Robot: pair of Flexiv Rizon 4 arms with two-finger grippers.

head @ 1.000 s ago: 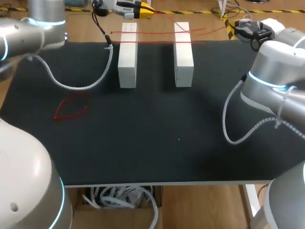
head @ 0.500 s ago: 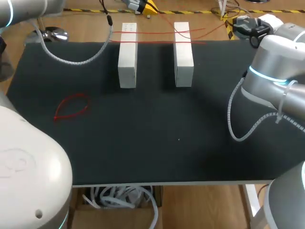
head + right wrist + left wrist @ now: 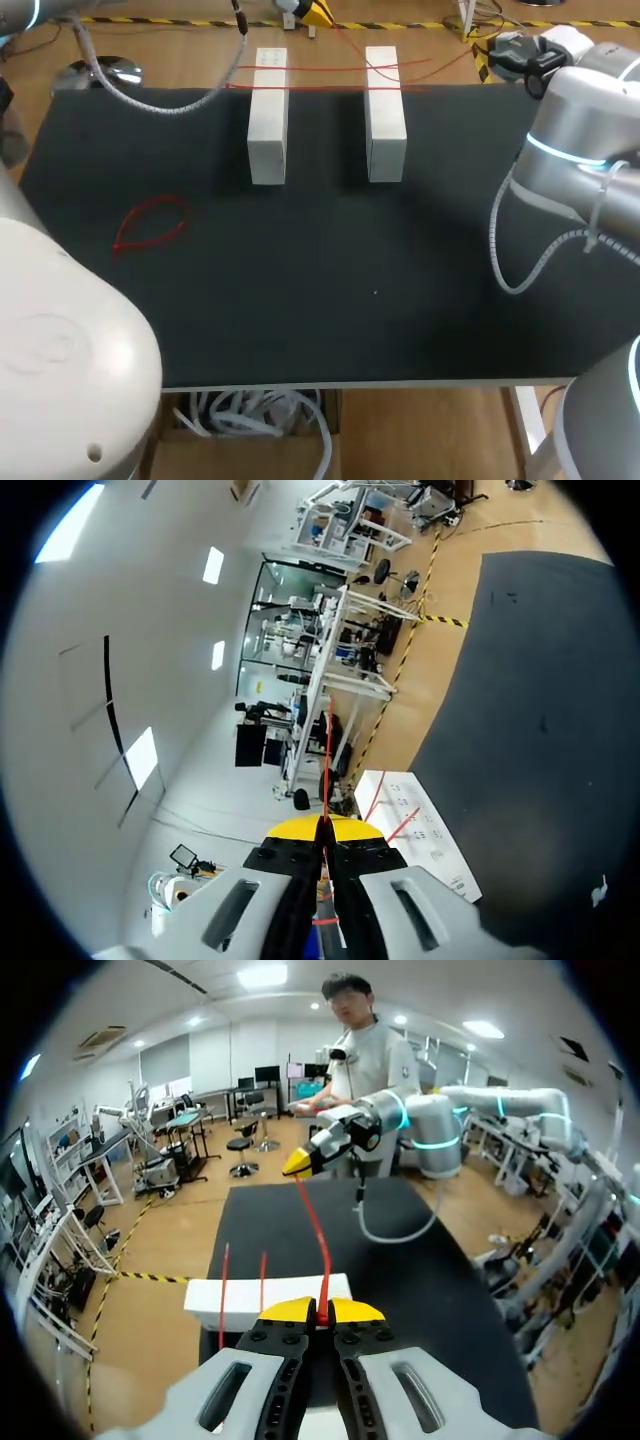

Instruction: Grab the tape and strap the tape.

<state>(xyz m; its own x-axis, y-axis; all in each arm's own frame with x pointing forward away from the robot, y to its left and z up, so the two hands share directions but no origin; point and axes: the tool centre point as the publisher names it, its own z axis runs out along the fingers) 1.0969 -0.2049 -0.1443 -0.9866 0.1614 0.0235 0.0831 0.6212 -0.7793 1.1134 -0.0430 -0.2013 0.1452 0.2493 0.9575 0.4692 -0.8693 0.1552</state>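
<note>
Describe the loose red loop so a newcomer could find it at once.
Start at the black mat; on its left half, nearer the robot than the two white blocks, lies a red loop. Unlike the straight red strands stretched across the blocks, it is curled into a teardrop and lies alone.

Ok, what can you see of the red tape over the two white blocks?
The red tape is thin and strap-like. Two strands lie across the far ends of both white blocks. Another hangs slack in the air between the left gripper and the right gripper, each shut on it.
</note>
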